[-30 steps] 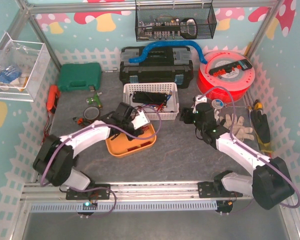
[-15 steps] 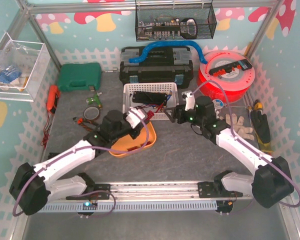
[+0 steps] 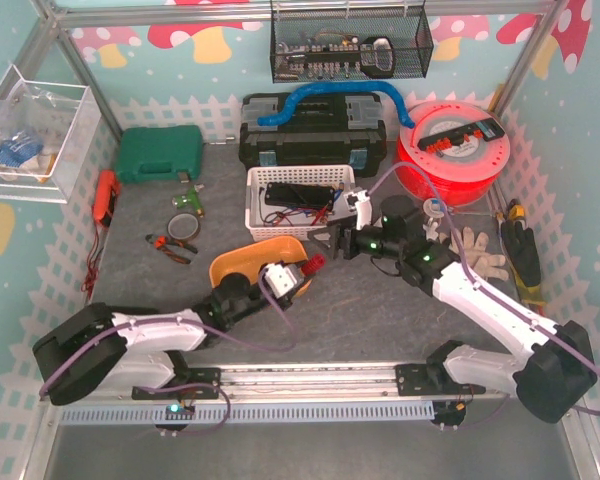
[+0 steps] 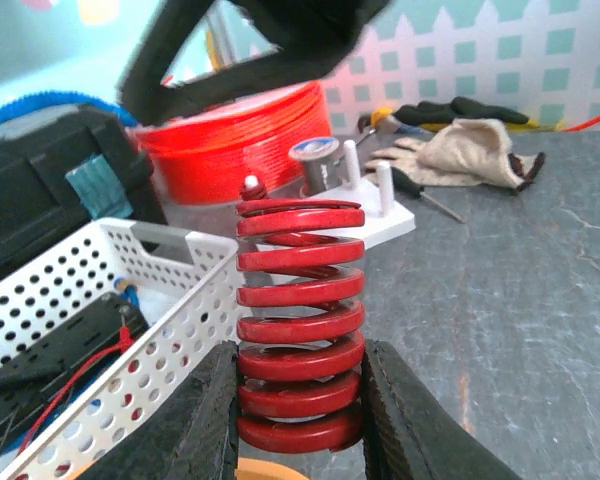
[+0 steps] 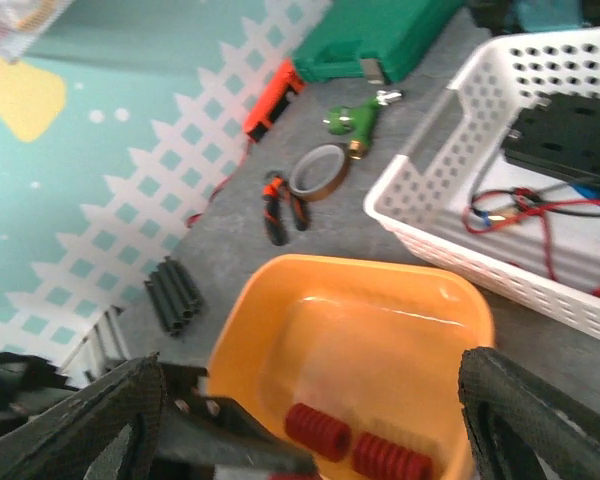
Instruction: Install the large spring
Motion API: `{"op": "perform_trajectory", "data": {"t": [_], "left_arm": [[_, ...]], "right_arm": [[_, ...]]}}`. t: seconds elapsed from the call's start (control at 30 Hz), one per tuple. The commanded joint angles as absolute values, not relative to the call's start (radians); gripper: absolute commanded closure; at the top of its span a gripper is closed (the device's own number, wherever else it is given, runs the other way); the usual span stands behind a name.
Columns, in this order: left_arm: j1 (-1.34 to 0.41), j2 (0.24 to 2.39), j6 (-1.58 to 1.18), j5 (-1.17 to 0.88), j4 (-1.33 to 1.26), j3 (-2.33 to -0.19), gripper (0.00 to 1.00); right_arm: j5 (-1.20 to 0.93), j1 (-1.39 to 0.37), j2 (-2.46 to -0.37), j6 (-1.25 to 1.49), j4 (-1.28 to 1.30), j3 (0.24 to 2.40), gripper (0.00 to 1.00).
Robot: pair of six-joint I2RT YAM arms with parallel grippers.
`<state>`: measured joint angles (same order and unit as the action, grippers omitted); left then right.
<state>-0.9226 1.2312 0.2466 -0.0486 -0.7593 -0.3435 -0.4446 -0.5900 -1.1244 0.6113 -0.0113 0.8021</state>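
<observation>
My left gripper is shut on a large red coil spring and holds it upright at its lower coils. In the top view the left gripper and the spring are at the right edge of the orange tray. A white fixture plate with upright pegs stands behind the spring, in front of the red spool. My right gripper is open and empty, just right of the tray. In its wrist view the right gripper looks down on the tray, which holds two smaller red springs.
A white basket with black parts and wires stands behind the tray. A black toolbox, red filament spool and green case line the back. Gloves lie right. Tape roll and pliers lie left.
My left arm has moved up and slightly right and now holds the spring at the tray's right edge. My right gripper has moved left and nearer to the tray.
</observation>
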Motion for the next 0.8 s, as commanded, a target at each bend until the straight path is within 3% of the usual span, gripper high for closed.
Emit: {"op": "perform_trajectory", "data": {"t": [0.0, 0.3, 0.5, 0.7, 0.77], "left_arm": [[-0.955, 1.236, 0.319, -0.013, -1.141, -0.216, 1.00], [-0.957, 1.211, 0.313, 0.005, -1.156, -0.196, 1.00], [-0.958, 1.229, 0.317, 0.057, -1.178, -0.194, 1.00], [-0.957, 1.242, 0.301, 0.042, -1.149, -0.214, 1.00], [-0.958, 1.249, 0.301, 0.045, -1.148, -0.216, 1.00]], "right_arm": [[-0.508, -0.630, -1.135, 0.602, -0.016, 0.866, 0.20], [-0.520, -0.701, -1.221, 0.519, 0.096, 0.944, 0.23], [-0.448, -0.701, -1.168, 0.491, 0.176, 0.904, 0.19], [-0.511, -0.715, -1.212, 0.480, 0.166, 0.890, 0.27], [-0.506, -0.722, -1.227, 0.477, 0.161, 0.889, 0.33]]}}
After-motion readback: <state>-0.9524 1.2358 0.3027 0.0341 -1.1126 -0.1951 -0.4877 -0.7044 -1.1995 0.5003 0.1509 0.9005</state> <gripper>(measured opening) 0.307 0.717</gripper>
